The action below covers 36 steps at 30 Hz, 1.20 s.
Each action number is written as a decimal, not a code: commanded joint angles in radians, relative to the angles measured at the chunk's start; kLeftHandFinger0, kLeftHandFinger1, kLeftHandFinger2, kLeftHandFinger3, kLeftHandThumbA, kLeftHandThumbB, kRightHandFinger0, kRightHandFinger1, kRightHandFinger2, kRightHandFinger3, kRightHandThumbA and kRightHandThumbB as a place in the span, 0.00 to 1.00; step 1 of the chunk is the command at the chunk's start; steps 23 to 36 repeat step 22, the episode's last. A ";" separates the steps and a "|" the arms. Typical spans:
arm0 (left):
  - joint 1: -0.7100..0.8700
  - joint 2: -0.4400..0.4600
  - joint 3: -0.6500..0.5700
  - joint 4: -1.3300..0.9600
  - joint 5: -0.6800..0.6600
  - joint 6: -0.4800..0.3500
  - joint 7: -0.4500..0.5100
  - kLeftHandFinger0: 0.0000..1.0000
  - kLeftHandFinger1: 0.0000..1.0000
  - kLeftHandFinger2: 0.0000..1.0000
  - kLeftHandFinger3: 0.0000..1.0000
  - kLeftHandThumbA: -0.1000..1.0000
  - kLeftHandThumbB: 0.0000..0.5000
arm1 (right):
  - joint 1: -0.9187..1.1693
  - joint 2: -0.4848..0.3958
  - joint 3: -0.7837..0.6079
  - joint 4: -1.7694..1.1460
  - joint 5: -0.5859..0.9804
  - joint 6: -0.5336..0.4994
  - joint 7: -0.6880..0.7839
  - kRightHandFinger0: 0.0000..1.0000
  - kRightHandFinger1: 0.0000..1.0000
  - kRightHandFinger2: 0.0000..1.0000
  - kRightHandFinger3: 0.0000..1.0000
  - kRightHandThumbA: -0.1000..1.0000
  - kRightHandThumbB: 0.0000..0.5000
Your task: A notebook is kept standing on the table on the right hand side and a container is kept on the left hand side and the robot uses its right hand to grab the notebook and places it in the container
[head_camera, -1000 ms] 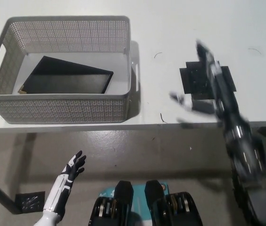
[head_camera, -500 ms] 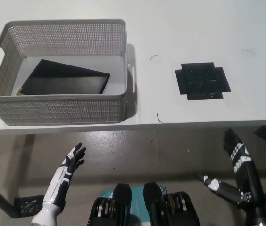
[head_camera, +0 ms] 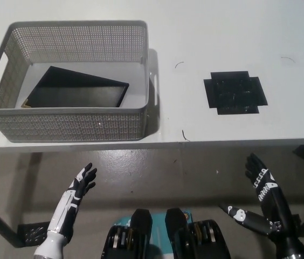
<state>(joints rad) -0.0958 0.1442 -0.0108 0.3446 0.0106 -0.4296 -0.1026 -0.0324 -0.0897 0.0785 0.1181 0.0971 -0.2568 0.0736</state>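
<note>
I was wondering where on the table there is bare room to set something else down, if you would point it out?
Bare table lies between the container and the black cross-shaped mat, also behind and right of that mat. The container is crowded: the notebook covers most of its floor. Both hands, left and right, are open, below the table edge.

No text, label, brand, number or sign can be read anywhere: the flat black notebook (head_camera: 76, 89), the grey perforated plastic container (head_camera: 71, 125) holding it, and the white tabletop (head_camera: 222, 32) carry no legible writing
</note>
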 commanded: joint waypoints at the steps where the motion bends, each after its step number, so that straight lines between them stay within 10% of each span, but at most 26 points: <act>1: -0.015 0.012 0.004 -0.024 -0.019 -0.040 -0.014 1.00 1.00 1.00 1.00 1.00 0.62 | -0.028 -0.010 -0.004 -0.007 0.022 -0.050 0.044 1.00 1.00 1.00 1.00 1.00 0.43; 36: -0.015 0.010 0.007 -0.029 -0.026 -0.040 -0.015 1.00 1.00 1.00 1.00 1.00 0.60 | -0.037 -0.005 -0.009 0.010 0.018 -0.040 0.058 1.00 1.00 1.00 1.00 1.00 0.57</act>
